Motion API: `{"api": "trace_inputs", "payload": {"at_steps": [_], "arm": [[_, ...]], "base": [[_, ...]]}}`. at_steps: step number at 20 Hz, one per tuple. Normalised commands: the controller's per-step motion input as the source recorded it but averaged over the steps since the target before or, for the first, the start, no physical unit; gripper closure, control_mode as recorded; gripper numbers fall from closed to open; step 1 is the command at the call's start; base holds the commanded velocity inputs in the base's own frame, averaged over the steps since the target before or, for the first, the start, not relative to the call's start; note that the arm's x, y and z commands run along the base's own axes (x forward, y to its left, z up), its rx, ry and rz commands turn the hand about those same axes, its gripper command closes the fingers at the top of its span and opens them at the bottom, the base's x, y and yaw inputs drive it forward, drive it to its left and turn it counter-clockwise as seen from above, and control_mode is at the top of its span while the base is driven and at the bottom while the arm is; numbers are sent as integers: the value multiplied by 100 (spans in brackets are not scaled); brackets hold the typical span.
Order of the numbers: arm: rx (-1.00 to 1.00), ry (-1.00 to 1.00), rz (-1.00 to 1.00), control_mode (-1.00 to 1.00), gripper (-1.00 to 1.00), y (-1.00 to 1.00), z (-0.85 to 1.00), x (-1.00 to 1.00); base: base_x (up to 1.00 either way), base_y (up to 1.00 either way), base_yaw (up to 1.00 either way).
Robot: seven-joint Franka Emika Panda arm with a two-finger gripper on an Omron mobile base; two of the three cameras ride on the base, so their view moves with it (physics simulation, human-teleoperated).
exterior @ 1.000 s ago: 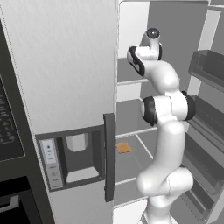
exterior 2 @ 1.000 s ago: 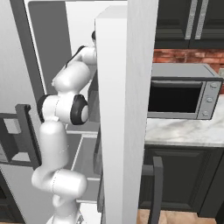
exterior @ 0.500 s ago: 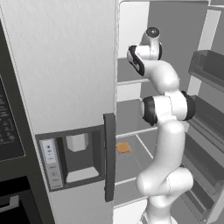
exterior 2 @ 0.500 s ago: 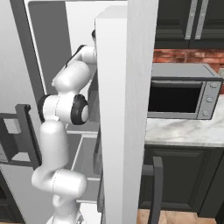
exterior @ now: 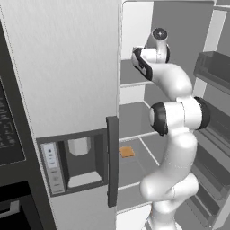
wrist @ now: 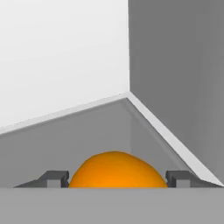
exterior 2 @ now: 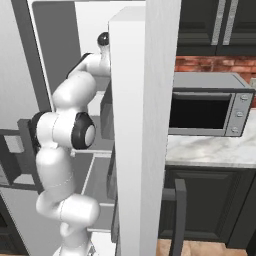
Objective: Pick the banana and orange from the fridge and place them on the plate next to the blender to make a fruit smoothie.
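Grey fridge [exterior: 72, 81] shelf corner, jaws apart either side of orange [wrist: 116, 170]

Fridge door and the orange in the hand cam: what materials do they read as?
The tall silvery-white fridge door reads as brushed metal: faint vertical grain, dull sheen. The small round bright-orange orange looks smooth and matte, no visible peel texture; rendered, so uncertain.

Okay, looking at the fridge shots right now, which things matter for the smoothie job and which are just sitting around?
Part of the job:
- orange, lying between the fingertips of the gripper, on a grey shelf
- fridge, its right side open

Just lying about:
- flat tan-orange square on a lower shelf
- microwave on the counter
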Motion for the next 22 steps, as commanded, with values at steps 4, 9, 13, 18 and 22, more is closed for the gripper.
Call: {"api": "trace_inputs", "payload": {"at_steps": [4,9,13,18,22], "arm": [[-3,-31,6,-100,100,36,8,-100],[-2,-30,6,-100,100,52,54,-100],[0,-5,6,-100,100,55,95,-100],[0,12,6,-100,100,42,71,-100],[0,12,10,-100,100,34,-19,-100]], "base": [[0,0,0],[0,0,0],[0,0,0],[0,0,0],[0,0,0]]}}
